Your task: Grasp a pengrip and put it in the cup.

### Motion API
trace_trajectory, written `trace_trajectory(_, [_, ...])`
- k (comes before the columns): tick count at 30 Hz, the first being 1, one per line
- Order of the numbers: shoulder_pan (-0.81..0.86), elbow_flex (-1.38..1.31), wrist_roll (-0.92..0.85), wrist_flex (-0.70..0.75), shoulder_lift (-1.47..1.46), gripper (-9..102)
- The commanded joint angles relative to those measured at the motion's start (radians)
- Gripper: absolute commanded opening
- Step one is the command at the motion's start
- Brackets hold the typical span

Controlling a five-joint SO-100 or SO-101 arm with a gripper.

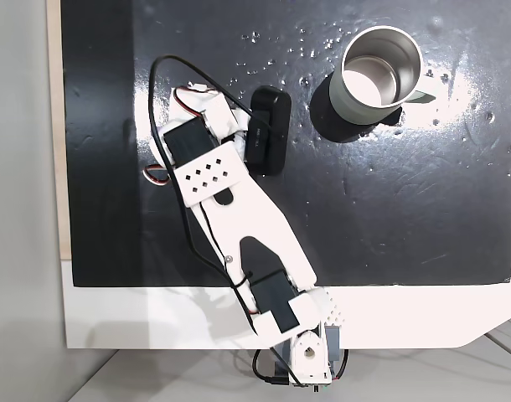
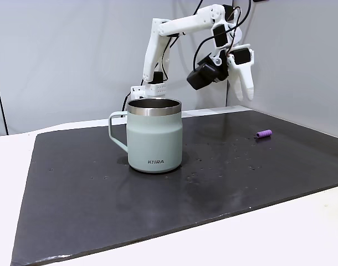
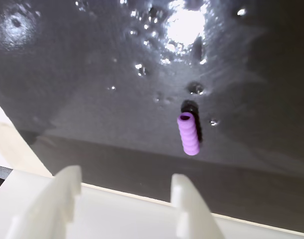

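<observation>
Gripper (image 3: 124,191) hangs above the mat, fingers part open, nothing between them. Purple pengrip (image 3: 189,133) lies flat on the black mat (image 2: 91,188) just beyond the fingertips, untouched. Cup (image 2: 154,134) stands upright well apart from it, handle toward the left in a fixed view.

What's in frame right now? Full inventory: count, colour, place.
cup: 1, pale grey-green with steel rim, upright on the mat, handle to the left in the side fixed view; looks empty from above.
pengrip: 1, purple, lying on the mat, ahead of the fingers in the wrist view; far right of the cup in the side fixed view.
mat: 1, black, glossy, covers most of the table.
table: 1, white, edges showing around the mat.
arm: 1, white with black servos, raised above the mat.
gripper: 1, white fingers, open, holding nothing.
</observation>
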Motion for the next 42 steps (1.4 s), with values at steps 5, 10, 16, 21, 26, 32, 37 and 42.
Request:
trace_trajectory(5, [-0.011, -0.229, 0.021, -0.011, -0.195, 24])
trace_trajectory(10, [-0.032, -0.301, 0.026, -0.040, -0.313, 24])
trace_trajectory(16, [-0.072, -0.351, 0.034, -0.081, -0.408, 26])
trace_trajectory(21, [-0.124, -0.390, 0.048, -0.078, -0.453, 27])
trace_trajectory(26, [-0.163, -0.411, 0.054, -0.058, -0.462, 27])
trace_trajectory(32, [-0.184, -0.439, 0.064, -0.041, -0.502, 27])
trace_trajectory(37, [-0.178, -0.416, 0.083, -0.051, -0.535, 27])
trace_trajectory(42, [-0.176, -0.408, 0.080, -0.087, -0.555, 22])
